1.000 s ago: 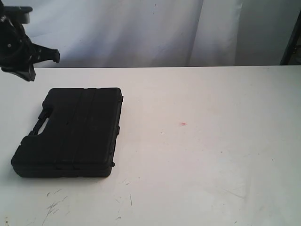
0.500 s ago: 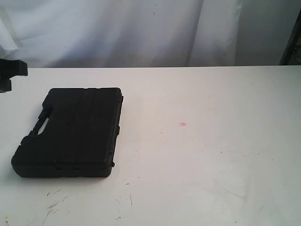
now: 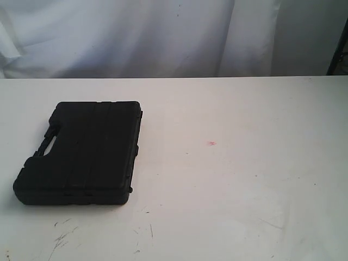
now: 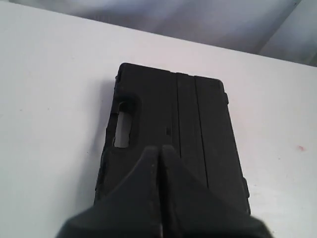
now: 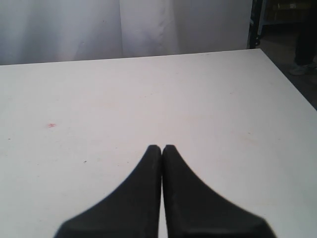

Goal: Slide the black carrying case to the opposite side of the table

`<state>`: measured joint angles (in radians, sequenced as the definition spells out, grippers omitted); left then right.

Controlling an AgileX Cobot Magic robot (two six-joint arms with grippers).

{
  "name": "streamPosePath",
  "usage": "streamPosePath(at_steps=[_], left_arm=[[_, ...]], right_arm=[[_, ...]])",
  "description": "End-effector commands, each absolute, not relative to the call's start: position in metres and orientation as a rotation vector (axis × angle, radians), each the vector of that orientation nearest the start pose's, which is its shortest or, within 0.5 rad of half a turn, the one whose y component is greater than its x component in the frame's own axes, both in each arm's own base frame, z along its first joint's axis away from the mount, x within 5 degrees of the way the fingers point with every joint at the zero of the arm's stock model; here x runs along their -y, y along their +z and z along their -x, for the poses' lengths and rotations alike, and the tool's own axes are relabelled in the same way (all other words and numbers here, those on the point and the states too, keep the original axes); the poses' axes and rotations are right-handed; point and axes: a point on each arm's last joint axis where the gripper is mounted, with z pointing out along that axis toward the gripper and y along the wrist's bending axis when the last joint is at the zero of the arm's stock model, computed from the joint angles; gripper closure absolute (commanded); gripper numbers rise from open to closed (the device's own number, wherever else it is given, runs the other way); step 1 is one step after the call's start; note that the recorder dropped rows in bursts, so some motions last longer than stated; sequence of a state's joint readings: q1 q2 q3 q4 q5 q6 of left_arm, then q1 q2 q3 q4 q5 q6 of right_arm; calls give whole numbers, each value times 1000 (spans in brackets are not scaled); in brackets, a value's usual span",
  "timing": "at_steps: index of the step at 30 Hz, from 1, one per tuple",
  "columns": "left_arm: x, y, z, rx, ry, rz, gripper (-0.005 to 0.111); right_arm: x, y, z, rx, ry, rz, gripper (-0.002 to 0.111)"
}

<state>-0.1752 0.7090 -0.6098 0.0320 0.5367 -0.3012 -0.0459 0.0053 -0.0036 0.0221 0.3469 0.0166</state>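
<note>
The black case (image 3: 81,152) lies flat on the left part of the white table (image 3: 234,179), its handle slot (image 3: 50,144) on its left edge. Neither gripper shows in the exterior view. In the left wrist view the case (image 4: 198,119) fills the middle, and my left gripper (image 4: 159,148) hangs over it, shut with nothing between its fingers. How high it stands above the case I cannot tell. My right gripper (image 5: 162,147) is shut and empty over bare table (image 5: 148,94), with no case in its view.
A white curtain (image 3: 163,32) hangs behind the table's far edge. A small red mark (image 3: 211,143) sits near the table's middle, and dark scratches (image 3: 62,236) mark the near left. The table's right edge (image 5: 292,84) drops to a dark floor.
The left gripper, seen at the exterior view's upper left a second ago, has moved out past the left edge of that view. The case has not moved.
</note>
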Motion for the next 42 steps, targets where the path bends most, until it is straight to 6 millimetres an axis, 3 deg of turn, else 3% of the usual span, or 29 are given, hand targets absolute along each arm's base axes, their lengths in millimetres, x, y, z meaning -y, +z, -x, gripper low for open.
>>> streamPosePath(at_steps=[1, 10, 15, 22, 36, 42], left_arm=[[17, 318, -123, -2030, -200, 72, 107], [7, 315, -104, -1975, -120, 86, 107], [-3, 295, -82, -1922, -96, 197, 107], [-4, 266, -54, -1829, -95, 204, 107], [-2, 240, -53, -1774, -132, 203, 107], [1, 215, -55, -1769, -153, 151, 107]], right_arm=[[2, 182, -53, -1828, 0, -77, 108], [2, 182, -53, -1828, 0, -77, 108], [2, 182, -53, -1828, 0, -77, 108], [2, 182, -53, -1828, 0, -77, 108], [2, 182, -53, -1828, 0, -77, 108], [2, 182, -53, -1828, 0, -77, 108]])
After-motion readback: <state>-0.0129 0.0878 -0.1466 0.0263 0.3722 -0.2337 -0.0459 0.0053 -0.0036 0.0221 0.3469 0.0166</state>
